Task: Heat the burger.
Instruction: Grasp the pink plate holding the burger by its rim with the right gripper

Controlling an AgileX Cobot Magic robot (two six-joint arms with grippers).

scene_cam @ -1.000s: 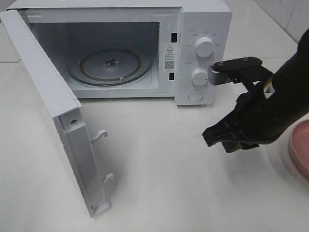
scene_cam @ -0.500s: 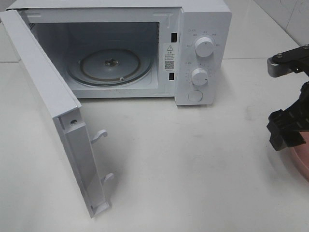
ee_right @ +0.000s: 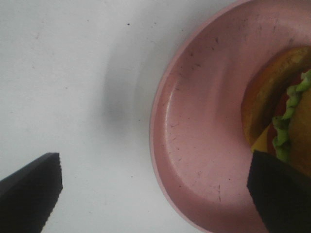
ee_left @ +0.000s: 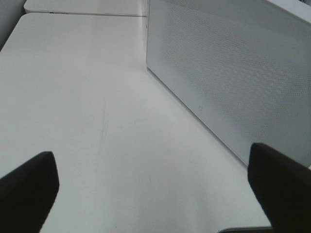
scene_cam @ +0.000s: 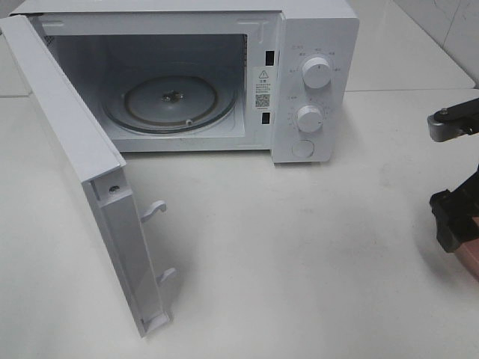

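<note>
Burger [ee_right: 286, 111] sits on the pink plate [ee_right: 194, 145], close beside one finger of the right tool [ee_right: 155, 194] rather than between the two. Only a slice of bun, lettuce and cheese shows at the edge of the wrist view. That tool hangs over the plate's rim with its fingers spread wide and nothing in them. The stance suits coming down around the burger, though it would first need to shift across so the bun lies in the gap. The microwave [scene_cam: 314, 30] stands well away from this tool, across open bench [scene_cam: 299, 262]. Its door [scene_cam: 67, 149] is swung fully out and the glass turntable [scene_cam: 168, 101] is bare, so the cavity looks ready for the food. The left tool [ee_left: 150, 189] is likewise spread and empty, low over the bench with a white perforated panel [ee_left: 233, 73] of the microwave ahead and to one side, probably parked clear of the door
</note>
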